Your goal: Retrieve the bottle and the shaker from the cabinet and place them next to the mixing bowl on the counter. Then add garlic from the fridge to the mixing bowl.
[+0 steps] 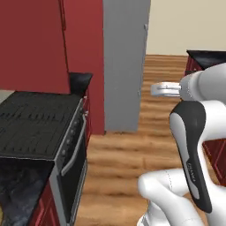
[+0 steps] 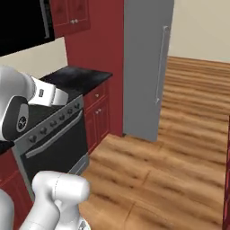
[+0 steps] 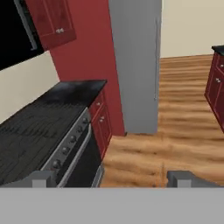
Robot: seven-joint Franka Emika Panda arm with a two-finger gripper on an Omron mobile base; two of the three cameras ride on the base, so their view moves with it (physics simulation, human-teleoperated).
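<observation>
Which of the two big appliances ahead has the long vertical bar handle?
The fridge, tall and grey beside the red panel; the stove has a horizontal handle across its oven door.

Even, soft, sourceless lighting fills all three rendered views. The wooden floor (image 2: 179,148) carries pale streaks of sheen, and the fridge (image 2: 146,67) looks flat grey without glare. Shadows are faint. Edges look slightly soft and low-resolution, with no visible lens distortion.

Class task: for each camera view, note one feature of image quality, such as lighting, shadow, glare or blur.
Left base view: even light, soft low-resolution edges on the fridge. Right base view: pale sheen streaks on the wood floor. Hand view: the counter looks flat, without glare.
</observation>
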